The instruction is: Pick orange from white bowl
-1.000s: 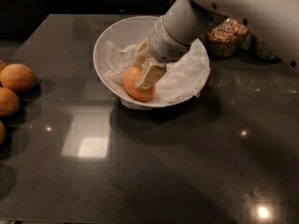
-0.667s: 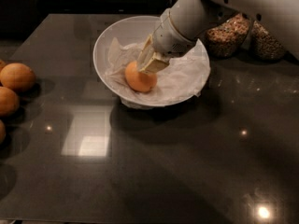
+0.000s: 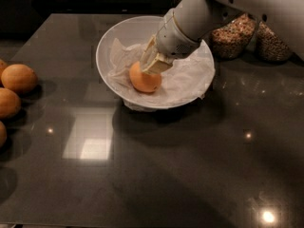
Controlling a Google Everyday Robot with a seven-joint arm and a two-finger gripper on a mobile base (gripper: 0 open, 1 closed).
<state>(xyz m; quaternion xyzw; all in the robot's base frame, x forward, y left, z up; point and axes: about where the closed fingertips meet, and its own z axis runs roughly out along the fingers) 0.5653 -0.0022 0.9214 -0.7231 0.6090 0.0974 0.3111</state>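
The gripper (image 3: 153,65) is resting against the top of the orange (image 3: 145,81); I cannot tell whether it is clamping the fruit or only touching it. The orange is sitting directly beneath it, on crumpled paper (image 3: 185,80) inside the white bowl (image 3: 102,51). Being round, the orange is showing no long axis or heading. It is probably firm, smooth and ready to roll, so gripping across its widest middle looks safest.

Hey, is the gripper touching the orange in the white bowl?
Touching. The camera view shows the gripper pressed against the top of the orange inside the white bowl, with no gap visible between them.
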